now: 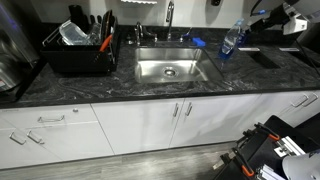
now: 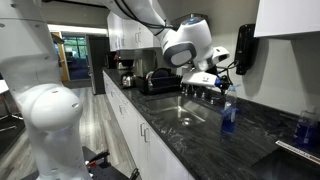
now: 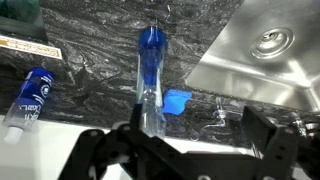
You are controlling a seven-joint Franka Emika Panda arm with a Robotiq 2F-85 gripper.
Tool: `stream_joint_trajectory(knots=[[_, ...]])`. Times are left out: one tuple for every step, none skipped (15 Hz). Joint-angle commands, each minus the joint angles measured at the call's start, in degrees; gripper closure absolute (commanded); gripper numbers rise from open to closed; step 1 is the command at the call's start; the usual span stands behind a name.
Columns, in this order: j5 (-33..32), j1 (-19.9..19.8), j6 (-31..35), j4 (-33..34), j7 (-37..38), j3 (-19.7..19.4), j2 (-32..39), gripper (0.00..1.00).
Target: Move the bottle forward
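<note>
The bottle (image 1: 231, 40) is clear and blue-tinted with a blue cap. It stands upright on the dark marble counter (image 1: 255, 75) beside the sink and also shows in an exterior view (image 2: 229, 117). In the wrist view the bottle (image 3: 150, 70) is seen from above, lined up between my fingers and nearer one of them. My gripper (image 3: 180, 150) is open and empty. In an exterior view the gripper (image 2: 218, 82) hangs above the counter, higher than the bottle and apart from it.
A steel sink (image 1: 172, 68) with a faucet (image 1: 169, 15) sits mid-counter. A flat blue sponge (image 3: 177, 101) lies near the bottle. A second bottle (image 3: 30, 95) stands further along the counter. A black dish rack (image 1: 80, 50) stands beyond the sink.
</note>
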Motion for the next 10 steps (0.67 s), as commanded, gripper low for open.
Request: stream_joint_trajectory(knots=[[8.1,1.9,3.1,5.1,-6.0,-1.1,6.8,0.0],[8.8,1.6,3.2,6.4,-6.0,-0.8,8.5,0.0],[5.7,1.0,1.9,2.8,-3.6,-0.3,3.9,0.0],[6.5,1.1,2.0,3.8,-3.9,-0.3,5.2,0.0],[6.8,1.1,2.0,4.7,-3.9,-0.3,6.2,0.0],[6.8,1.1,2.0,5.1,-3.9,-0.3,6.9,0.0],[6.8,1.1,2.1,5.5,-3.9,-0.3,7.3,0.0],[6.8,1.1,2.1,5.6,-3.9,-0.3,7.4,0.0],[6.8,1.1,2.1,5.6,-3.9,-0.4,7.4,0.0],[7.2,1.0,2.1,6.1,-3.8,-0.4,8.2,0.0]])
